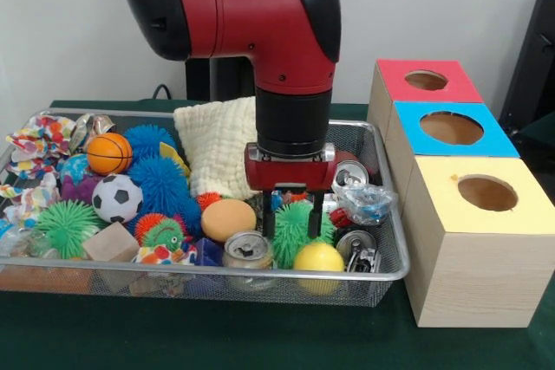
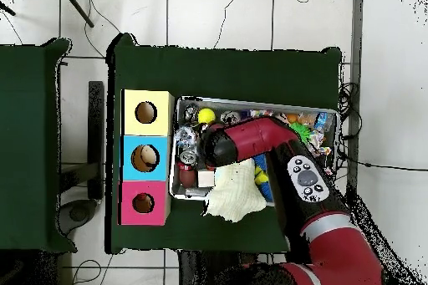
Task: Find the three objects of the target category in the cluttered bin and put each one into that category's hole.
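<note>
Between the gripper (image 1: 292,217) fingers, spiky green ball (image 1: 294,233), bristly, round

Showing a glossy red arm (image 1: 260,15) with black joint caps and small dark screws, a black cylindrical wrist, a red tool (image 1: 292,218) body, two black fingers (image 1: 268,216), a grey button pad.

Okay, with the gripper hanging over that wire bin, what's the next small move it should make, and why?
Probably lower straight down a little. The gripper is open, its two black fingers straddling the spiky green rubber ball near the front of the wire mesh bin. Nothing is held yet, so it needs more depth before closing.
</note>
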Controlling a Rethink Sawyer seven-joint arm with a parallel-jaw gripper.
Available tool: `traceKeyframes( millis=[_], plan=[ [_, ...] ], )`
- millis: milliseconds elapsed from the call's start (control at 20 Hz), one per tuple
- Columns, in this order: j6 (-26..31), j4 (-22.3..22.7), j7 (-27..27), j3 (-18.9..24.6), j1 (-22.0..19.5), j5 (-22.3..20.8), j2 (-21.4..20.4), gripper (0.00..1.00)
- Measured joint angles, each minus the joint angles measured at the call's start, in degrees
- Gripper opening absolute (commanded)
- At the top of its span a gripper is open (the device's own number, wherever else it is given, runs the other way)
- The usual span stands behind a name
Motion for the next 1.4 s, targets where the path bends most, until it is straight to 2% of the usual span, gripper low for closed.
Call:
traceKeyframes(
  millis=[300, 350, 750, 950, 1400],
  plan=[
    [-0.4, 5.3, 0.0, -3.7, 2.4, 0.4, -0.2, 1.00],
    [-1.4, 7.3, 0.3, -5.5, 3.4, 0.6, -0.6, 1.00],
    [-8.6, 12.7, 1.2, -12.5, 7.4, 3.2, -3.0, 1.00],
    [-11.0, 14.2, 1.2, -15.3, 9.0, 5.7, -3.9, 1.00],
    [-10.7, 16.7, 1.2, -18.0, 11.1, 10.3, -4.1, 1.00]
  ],
)
